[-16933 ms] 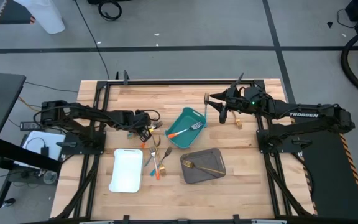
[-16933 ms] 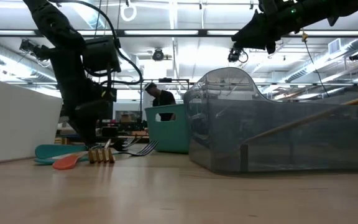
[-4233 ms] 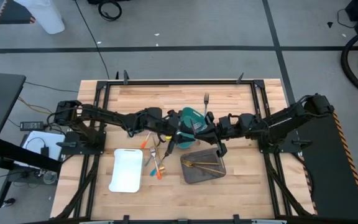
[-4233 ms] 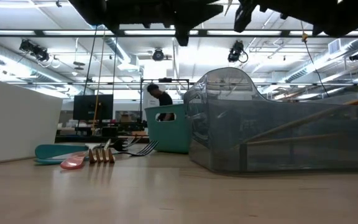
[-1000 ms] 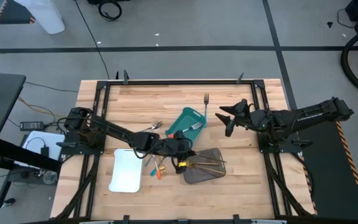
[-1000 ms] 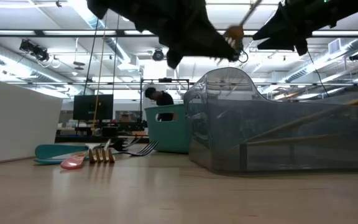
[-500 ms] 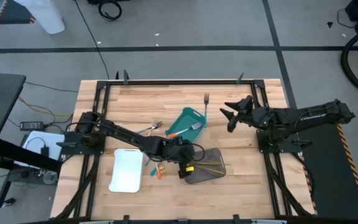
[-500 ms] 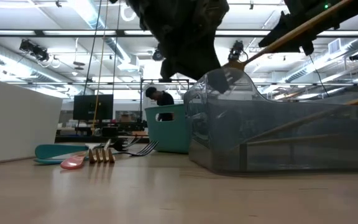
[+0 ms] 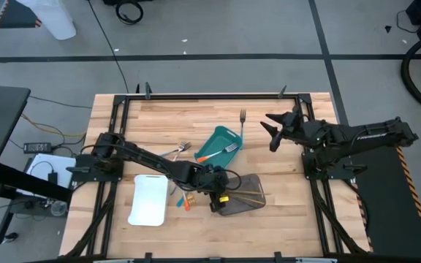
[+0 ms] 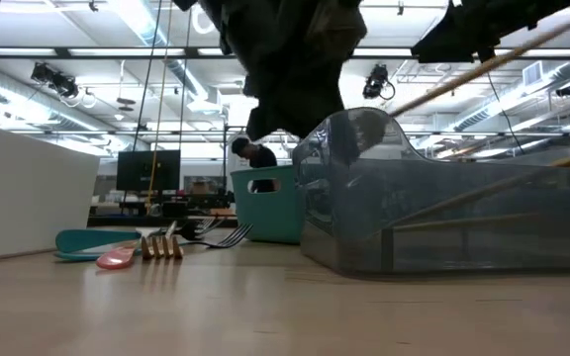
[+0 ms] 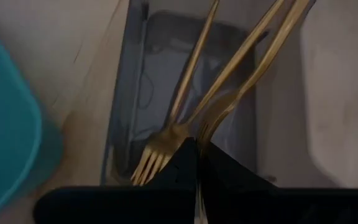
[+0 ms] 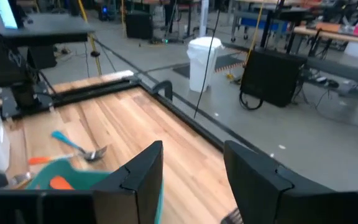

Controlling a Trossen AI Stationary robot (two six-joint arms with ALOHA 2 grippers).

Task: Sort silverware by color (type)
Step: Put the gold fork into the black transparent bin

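left gripper: over grey tray, jaws pinched on gold fork, tines down beside two gold forks lying there. risk: early release tips it over the rim. right gripper: raised near table's far edge, jaws wide, empty. unsorted silverware beside white tray. hidden: pile's count.

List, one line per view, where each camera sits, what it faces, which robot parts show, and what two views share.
High view: overhead, straight down on the table; both arms, left hand over the grey tray, right hand raised.
Low view: table height, level into the room; dark arms overhead.
Left wrist view: down into the grey tray; shut fingers pinching a gold utensil.
Right wrist view: across the table edge; open fingers.
Shared: grey tray, high and left wrist views.
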